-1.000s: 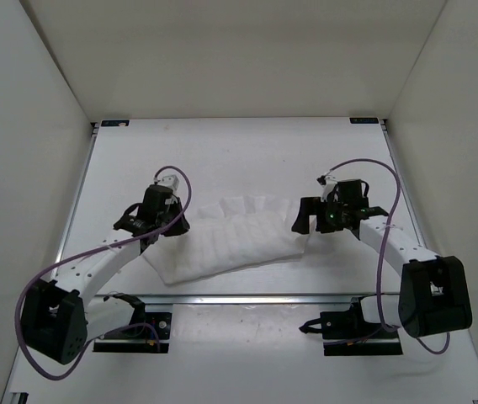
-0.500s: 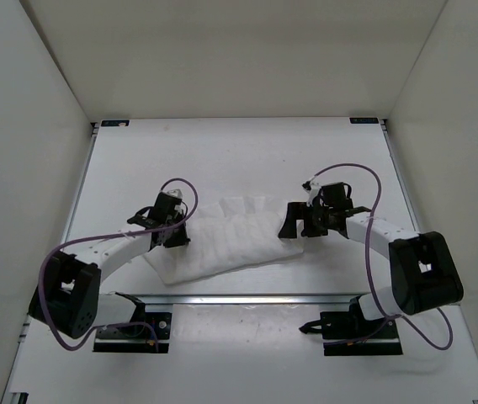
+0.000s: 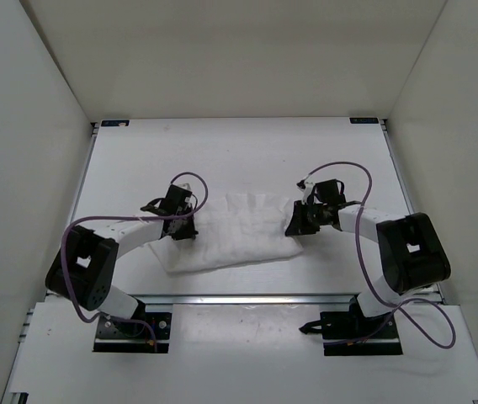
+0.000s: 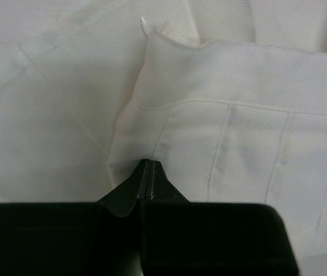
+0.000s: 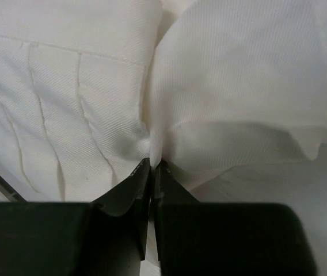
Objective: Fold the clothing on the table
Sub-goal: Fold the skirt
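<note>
The clothing (image 3: 239,231), a white ribbed garment, lies crumpled on the table (image 3: 239,156), slightly toward its front. My left gripper (image 3: 182,229) is at the garment's left end. In the left wrist view its jaws (image 4: 147,164) are shut, with the clothing (image 4: 238,126) creasing into the tips. My right gripper (image 3: 296,225) is at the garment's right end. In the right wrist view its jaws (image 5: 152,164) are shut on a pinched fold of the clothing (image 5: 227,86) that bulges just above the tips.
White walls (image 3: 29,126) enclose the table on the left, back and right. A metal rail (image 3: 247,296) runs along the near edge, just in front of the two arm bases. Purple cables loop over both arms.
Both arms have swung inward and down onto the ends of the clothing. The left gripper closed first, and the right one went from wide open to shut on the fabric.
</note>
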Available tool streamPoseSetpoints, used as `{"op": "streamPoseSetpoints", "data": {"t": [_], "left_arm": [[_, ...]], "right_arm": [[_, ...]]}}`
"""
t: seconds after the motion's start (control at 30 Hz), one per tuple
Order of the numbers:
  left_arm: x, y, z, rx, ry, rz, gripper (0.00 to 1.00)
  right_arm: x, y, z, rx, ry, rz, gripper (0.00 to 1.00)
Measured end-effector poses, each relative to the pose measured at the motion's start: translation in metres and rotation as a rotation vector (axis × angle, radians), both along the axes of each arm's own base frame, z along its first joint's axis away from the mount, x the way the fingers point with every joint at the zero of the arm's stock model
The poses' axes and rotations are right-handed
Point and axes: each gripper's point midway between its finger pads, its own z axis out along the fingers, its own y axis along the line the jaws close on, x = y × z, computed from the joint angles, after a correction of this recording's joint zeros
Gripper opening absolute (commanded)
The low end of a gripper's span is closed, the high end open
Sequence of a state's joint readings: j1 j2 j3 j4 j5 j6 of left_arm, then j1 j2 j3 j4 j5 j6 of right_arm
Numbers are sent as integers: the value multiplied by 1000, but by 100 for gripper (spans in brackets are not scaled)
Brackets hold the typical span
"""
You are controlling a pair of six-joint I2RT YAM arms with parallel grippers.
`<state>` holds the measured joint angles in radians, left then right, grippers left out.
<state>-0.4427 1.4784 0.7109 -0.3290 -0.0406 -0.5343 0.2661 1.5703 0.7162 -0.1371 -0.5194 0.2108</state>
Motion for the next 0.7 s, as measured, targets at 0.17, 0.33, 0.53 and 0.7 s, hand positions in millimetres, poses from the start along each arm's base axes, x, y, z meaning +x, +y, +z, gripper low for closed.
{"op": "streamPoseSetpoints", "data": {"t": [0.17,0.33,0.53,0.7], "left_arm": [[15,-18,1,-13,-14,-31,0],[32,-54,2,-35,-27,-100,0],[55,-98,3,-87,-24,-169,0],[78,-137,4,-147,-29,-212,0]], "right_arm": [[11,-9,9,-27,-21,-18,0],[54,-37,64,-49,-157,-86,0],[95,-31,161,-53,-419,-63,0],[82,21,183,-31,-472,77,0]]}}
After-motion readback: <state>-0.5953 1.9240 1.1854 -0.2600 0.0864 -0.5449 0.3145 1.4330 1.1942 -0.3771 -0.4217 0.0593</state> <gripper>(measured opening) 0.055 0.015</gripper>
